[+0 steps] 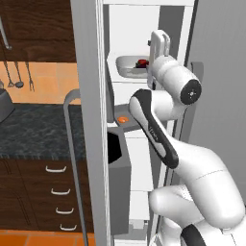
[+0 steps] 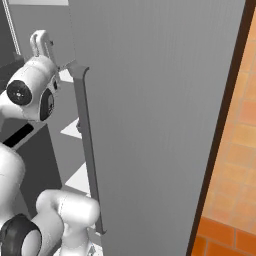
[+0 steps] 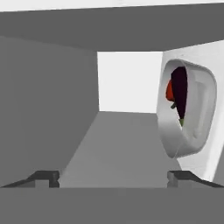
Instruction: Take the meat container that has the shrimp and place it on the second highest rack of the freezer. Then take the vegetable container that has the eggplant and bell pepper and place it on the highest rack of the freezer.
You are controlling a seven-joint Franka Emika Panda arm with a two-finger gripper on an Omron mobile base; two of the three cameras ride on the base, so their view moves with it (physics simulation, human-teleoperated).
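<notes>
Sitting on the highest rack (image 1: 126,78) of the freezer (image 1: 91,120), the vegetable container (image 1: 130,65) holds a red bell pepper (image 1: 142,62) and a dark purple eggplant (image 3: 179,89). In the hand view the same white bowl stands turned on edge at the right, just beyond the right fingertip (image 3: 177,176), free of both tips. The gripper (image 3: 113,177) has its jaws wide apart, holding nothing. One rack below the bowl, the meat container (image 1: 123,120) shows its orange shrimp, partly hidden behind the arm. The freezer door stands open toward the left of the bowl, its long bar handle (image 1: 73,158) hanging in front of a dark speckled surface (image 1: 33,129). No brand, label or writing can be read anywhere except the Franka name on the arm.
</notes>
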